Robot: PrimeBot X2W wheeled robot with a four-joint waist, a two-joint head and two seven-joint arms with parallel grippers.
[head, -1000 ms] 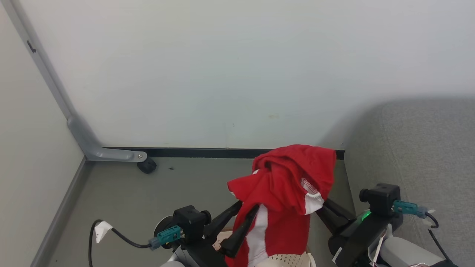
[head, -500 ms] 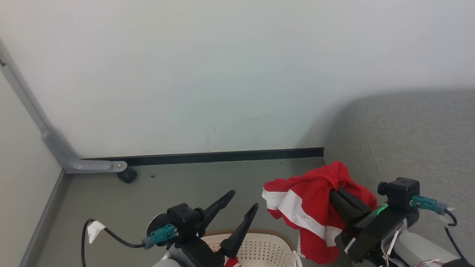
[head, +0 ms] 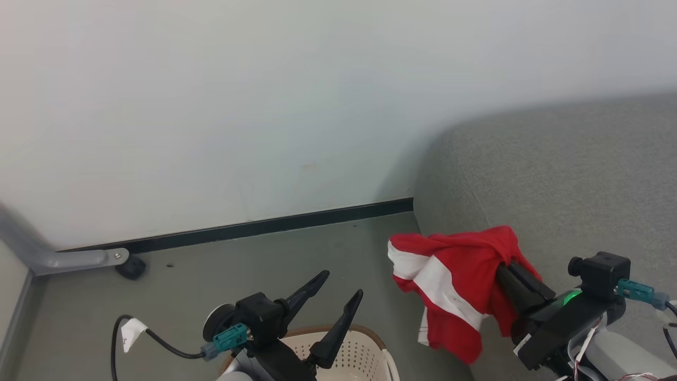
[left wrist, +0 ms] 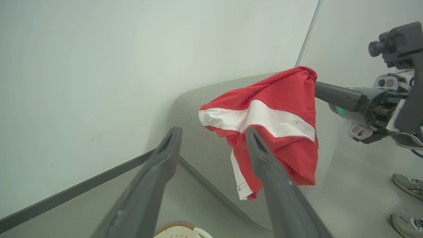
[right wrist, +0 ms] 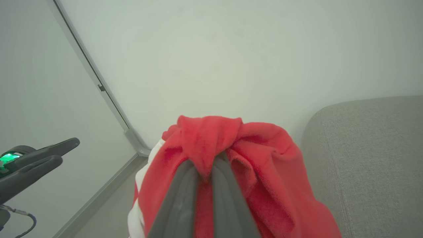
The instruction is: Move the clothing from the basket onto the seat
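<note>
A red piece of clothing (head: 455,286) with a white stripe hangs bunched from my right gripper (head: 509,269), which is shut on it; the cloth covers the fingertips. It hangs in the air by the near corner of the grey seat (head: 555,174), above the floor. The right wrist view has the clothing (right wrist: 264,165) draped over my shut right gripper (right wrist: 203,167), the seat (right wrist: 370,148) to its right. My left gripper (head: 341,284) stands open and empty above the cream basket (head: 365,330), whose inside is mostly out of view. In the left wrist view the clothing (left wrist: 274,112) hangs beyond my open left gripper (left wrist: 212,132).
A pale wall with a black skirting strip (head: 264,227) closes the far side. A grey frame foot with a black caster (head: 129,267) stands at the left. A black cable with a white tag (head: 129,333) trails by my left arm. A person's shoes (left wrist: 408,185) show on the floor.
My left gripper has opened and let go of the red clothing. The right gripper has carried it rightward to the seat's corner. The head camera has turned right.
</note>
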